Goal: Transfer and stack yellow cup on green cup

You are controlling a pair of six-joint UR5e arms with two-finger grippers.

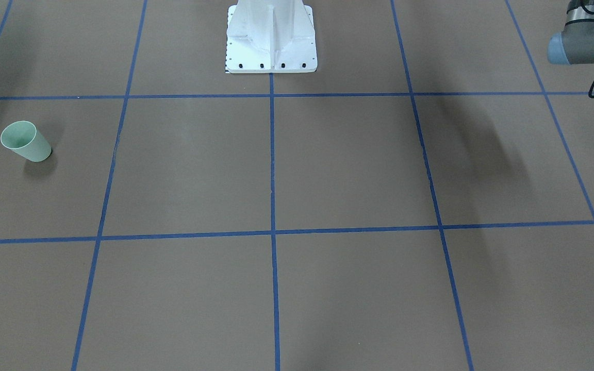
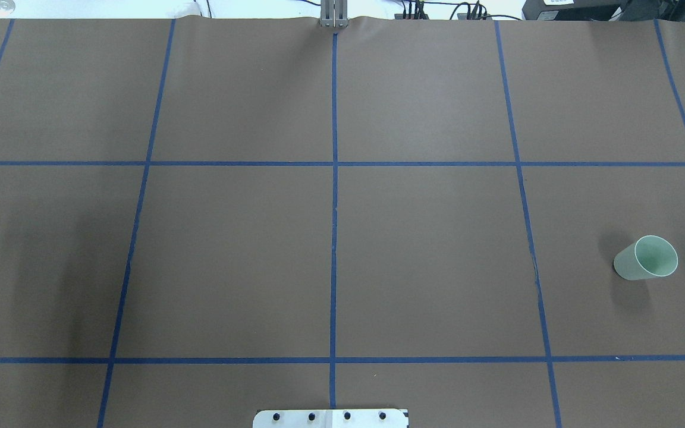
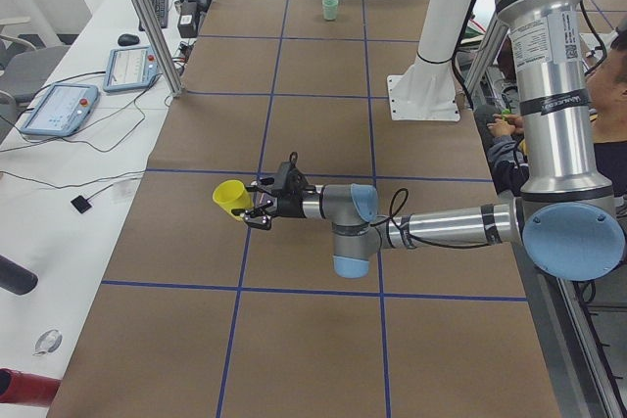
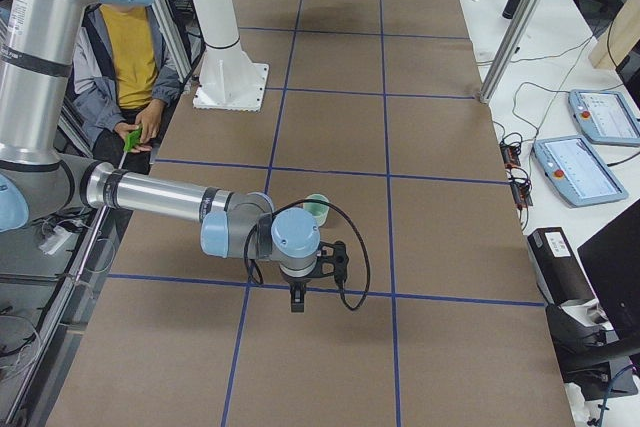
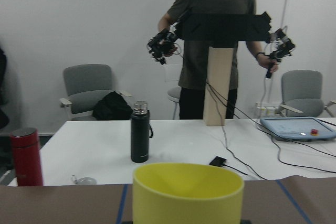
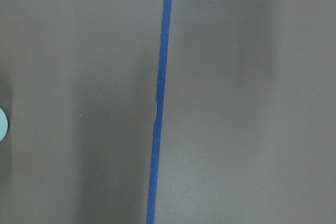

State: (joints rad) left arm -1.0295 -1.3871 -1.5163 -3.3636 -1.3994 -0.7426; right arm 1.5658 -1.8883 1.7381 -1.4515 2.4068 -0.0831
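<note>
Two cups are showing well apart in the front view, green cup (image 1: 25, 140) upright on the table (image 1: 328, 170). Left-side view: left claw (image 3: 251, 206) is gripping the yellow cup (image 3: 230, 197); carrying and stacking are remaining. Right-side view: right claw (image 4: 297, 299) is hanging empty, whether open or closed impossible to tell.

Matt table (image 2: 426, 249), smooth (plastic) yellow cup (image 5: 187, 195), green cup (image 2: 646, 259)

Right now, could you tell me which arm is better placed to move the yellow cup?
Likely left: the yellow cup is airborne at the left claw; the right claw hangs near the green cup.
</note>
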